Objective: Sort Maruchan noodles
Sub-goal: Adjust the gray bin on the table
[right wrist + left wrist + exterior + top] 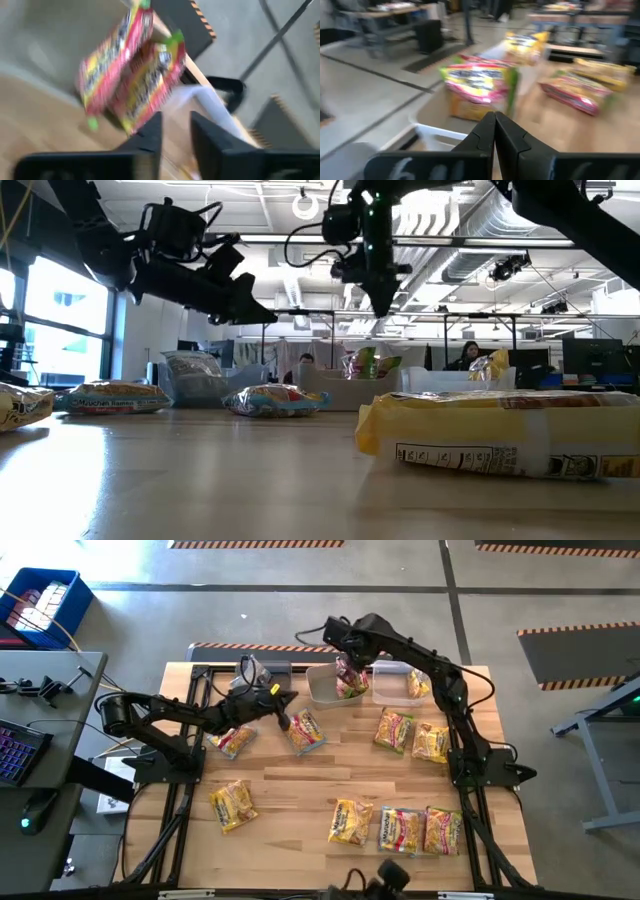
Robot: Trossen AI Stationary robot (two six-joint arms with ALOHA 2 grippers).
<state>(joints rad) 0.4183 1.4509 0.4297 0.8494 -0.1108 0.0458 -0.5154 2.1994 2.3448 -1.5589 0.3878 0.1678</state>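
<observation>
High view showed right gripper (347,660) above middle bin (325,688), jaws parted, empty; pink-green packets (352,682) inside. Left gripper (283,721) jaws shut, empty, beside packet (307,731) on table (300,790). Packets likely light, crinkly, slippery; pinch across edge.

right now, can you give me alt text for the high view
Seen from above, the right gripper hangs over a bin at the table's far edge, where red-and-green noodle packets lie. The left gripper, shut, hovers by a packet; more yellow packets are scattered about the wood.
</observation>
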